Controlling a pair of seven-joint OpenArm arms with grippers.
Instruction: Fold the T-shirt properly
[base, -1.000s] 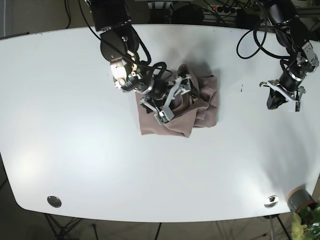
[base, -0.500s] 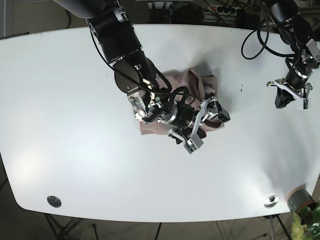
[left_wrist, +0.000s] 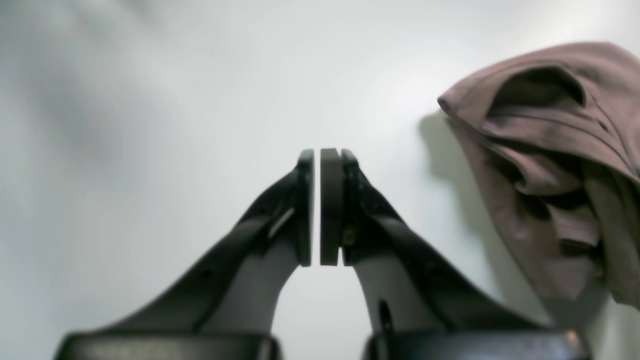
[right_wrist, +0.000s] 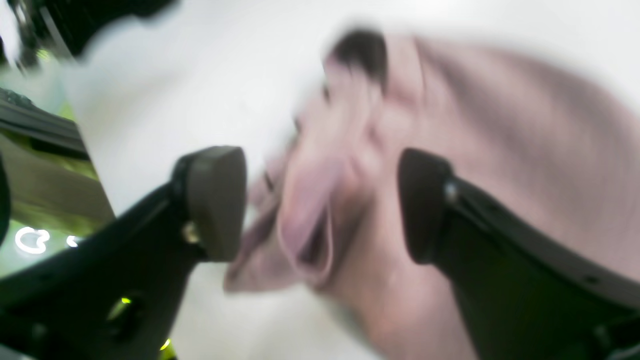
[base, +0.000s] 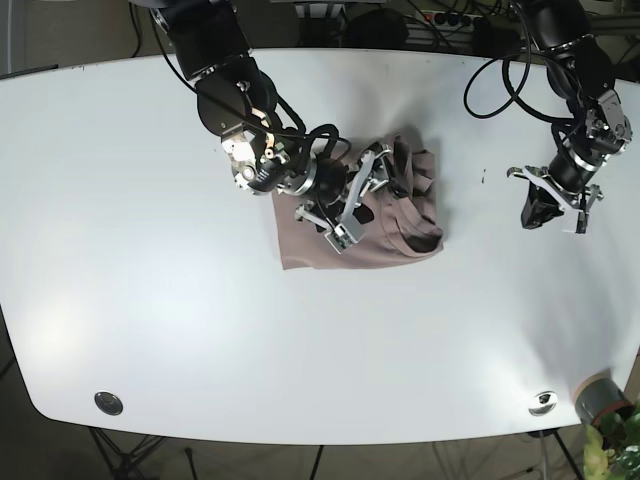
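Note:
The mauve T-shirt (base: 400, 235) lies bunched in a rough rectangle at the table's centre, with thick folds at its upper right. My right gripper (base: 362, 198) hovers over the shirt's middle and is open. In the blurred right wrist view its fingers (right_wrist: 215, 200) straddle a raised fold of the T-shirt (right_wrist: 500, 150) without closing on it. My left gripper (base: 545, 212) is far to the right of the shirt, over bare table. In the left wrist view the left gripper (left_wrist: 317, 155) is shut with nothing between its pads, and the T-shirt (left_wrist: 550, 165) shows at the right edge.
The white table (base: 150, 300) extends widely to the left and front. Two metal discs (base: 108, 403) (base: 543, 402) sit near the front edge. A grey pot (base: 600, 395) with a plant stands off the front right corner. Cables hang behind the back edge.
The right gripper swung from the shirt's middle to its lower right corner, then back up-left over the middle. The shirt's lower right now lies flatter. The left gripper shifted slightly left.

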